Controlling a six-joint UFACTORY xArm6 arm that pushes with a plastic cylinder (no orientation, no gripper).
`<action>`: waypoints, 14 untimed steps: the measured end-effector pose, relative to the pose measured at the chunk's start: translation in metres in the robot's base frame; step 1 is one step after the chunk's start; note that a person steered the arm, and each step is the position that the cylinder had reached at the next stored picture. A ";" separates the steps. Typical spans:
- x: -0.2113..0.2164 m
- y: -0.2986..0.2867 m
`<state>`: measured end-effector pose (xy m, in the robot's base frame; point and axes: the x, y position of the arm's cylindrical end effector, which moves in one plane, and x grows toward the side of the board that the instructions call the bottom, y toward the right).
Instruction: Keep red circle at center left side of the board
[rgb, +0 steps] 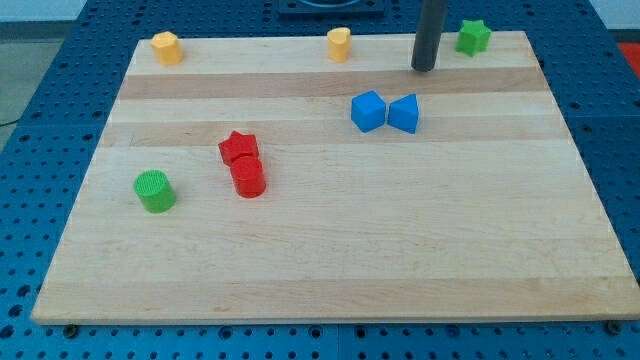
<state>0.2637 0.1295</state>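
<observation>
The red circle sits left of the board's middle, touching the red star just above it. My tip is near the view's top edge, right of centre, far from the red circle. It stands left of the green star and above the two blue blocks.
A green circle lies at the left side of the wooden board. A blue cube and a blue wedge-shaped block touch each other below the tip. A yellow block and another yellow block sit along the top edge.
</observation>
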 end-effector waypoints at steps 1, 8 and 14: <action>0.002 0.000; 0.186 -0.167; 0.185 -0.256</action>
<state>0.4487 -0.1269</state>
